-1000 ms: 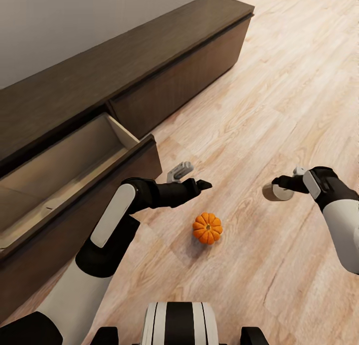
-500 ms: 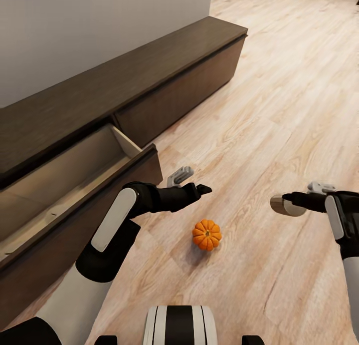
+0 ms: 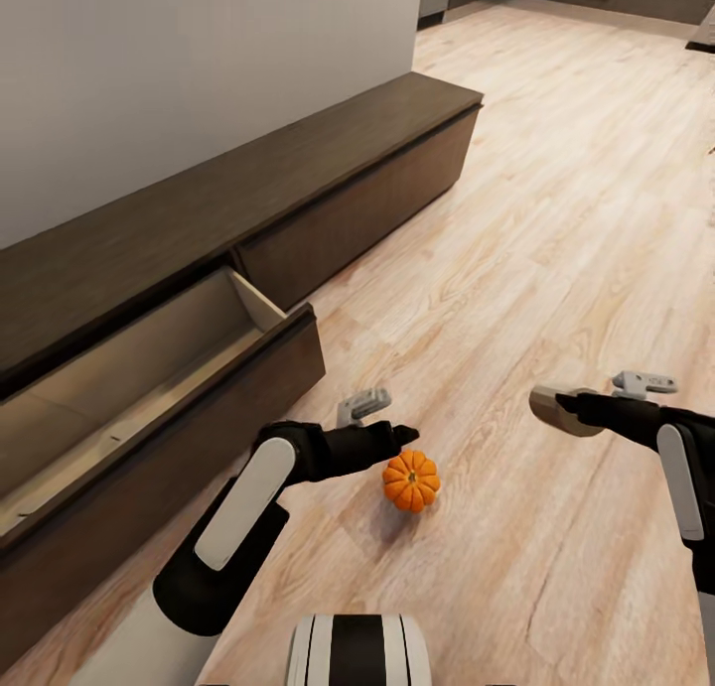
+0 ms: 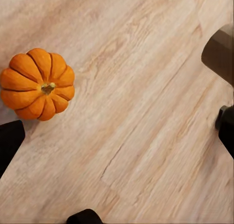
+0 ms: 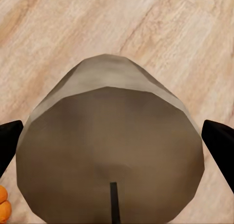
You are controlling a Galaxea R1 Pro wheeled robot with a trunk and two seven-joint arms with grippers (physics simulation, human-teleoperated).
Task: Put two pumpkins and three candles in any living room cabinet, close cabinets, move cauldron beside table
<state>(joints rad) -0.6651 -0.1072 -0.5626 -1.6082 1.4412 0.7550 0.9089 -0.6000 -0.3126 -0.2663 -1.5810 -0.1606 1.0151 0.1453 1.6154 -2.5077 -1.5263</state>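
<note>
A candle [image 3: 554, 409] sits clamped in the right claw [image 3: 568, 405], held above the floor [image 3: 556, 219]. A pumpkin [image 3: 411, 480] rests on the floor just below the left claw [image 3: 389, 420], which is spread and empty. Best carry the candle over the cabinet's [image 3: 328, 185] open drawer [image 3: 149, 363], lower, then release.

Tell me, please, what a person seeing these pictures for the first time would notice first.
Probably the bright orange pumpkin on the pale wood floor, just beyond the open left gripper. Next, the tan candle held in the right gripper above the floor at the right. Then the long dark cabinet along the wall, with one drawer pulled out at the left.
</note>
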